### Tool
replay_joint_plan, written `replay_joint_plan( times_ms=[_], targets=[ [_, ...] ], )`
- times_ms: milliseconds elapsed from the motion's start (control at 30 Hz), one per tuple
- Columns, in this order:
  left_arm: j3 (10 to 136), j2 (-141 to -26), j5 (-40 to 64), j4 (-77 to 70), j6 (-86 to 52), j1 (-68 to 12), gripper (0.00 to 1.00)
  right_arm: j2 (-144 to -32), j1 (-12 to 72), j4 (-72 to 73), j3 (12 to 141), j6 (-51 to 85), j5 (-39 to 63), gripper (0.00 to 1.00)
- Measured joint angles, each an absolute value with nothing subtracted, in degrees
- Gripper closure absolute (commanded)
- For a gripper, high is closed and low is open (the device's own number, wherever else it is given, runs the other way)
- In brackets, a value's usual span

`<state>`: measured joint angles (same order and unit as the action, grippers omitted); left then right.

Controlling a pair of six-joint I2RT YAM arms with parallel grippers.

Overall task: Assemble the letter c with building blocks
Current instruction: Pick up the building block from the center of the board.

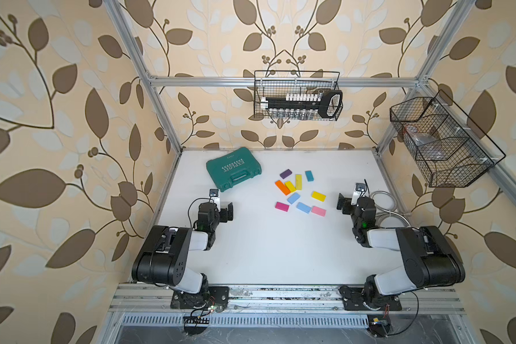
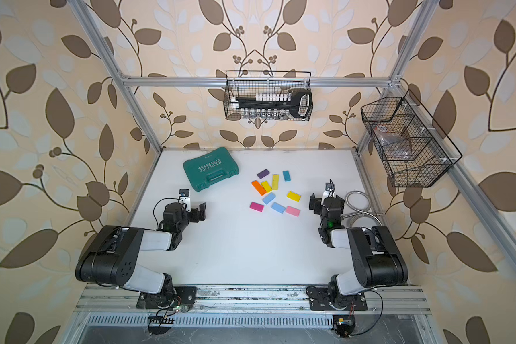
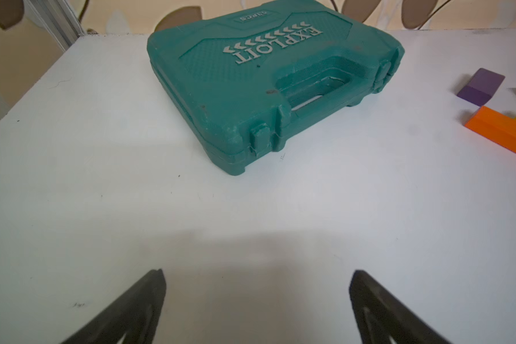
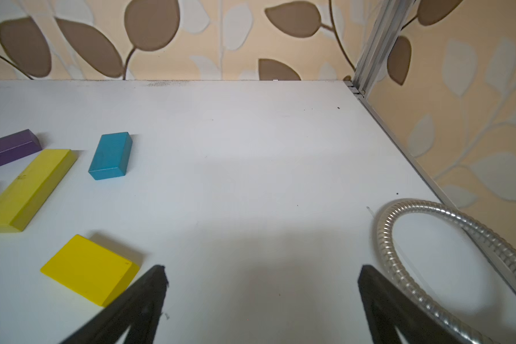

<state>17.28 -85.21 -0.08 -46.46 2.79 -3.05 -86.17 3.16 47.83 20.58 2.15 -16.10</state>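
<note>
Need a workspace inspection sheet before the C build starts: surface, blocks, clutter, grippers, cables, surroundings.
Surface: white table, bare in front of both arms, a few faint specks.
Job's things: ten building blocks lying flat and loose, right of centre; no letter formed yet.
Clutter: green case, shut, far left; metal hose looped at the right edge by the right arm.
Grippers: left gripper open, empty, facing the case; right gripper open, empty, beside a yellow block.
Cables: black cable loops at the left arm's wrist; none among the blocks.
Surroundings: wire basket with a tool rack on the back rail; second wire basket on the right frame; leaf-pattern walls.
</note>
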Motion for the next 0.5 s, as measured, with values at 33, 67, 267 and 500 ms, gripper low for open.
replay_joint_plan(
  times_ms=[33,67,267,500],
  targets=[
    [17.3,-85.2,-0.1,-46.5,2.8,-3.0,0.01,-86.2,3.2,47.8,20.6,2.2,-16.1,0.02],
    [17.3,-85.2,-0.2,-46.5,2.8,-3.0,0.01,-86.2,3.2,47.8,20.6,2.2,-16.1,0.02],
    [17.9,-85.2,-0.5,-45.9,2.7,-3.0,0.01,-86.2,3.2,47.9,20.6,2.2,-16.1,0.02],
    [18.9,-85.2,-0.6,-44.8,2.7,-3.0,0.01,-86.2,3.2,47.9,20.6,2.2,-16.1,0.02]
  ],
)
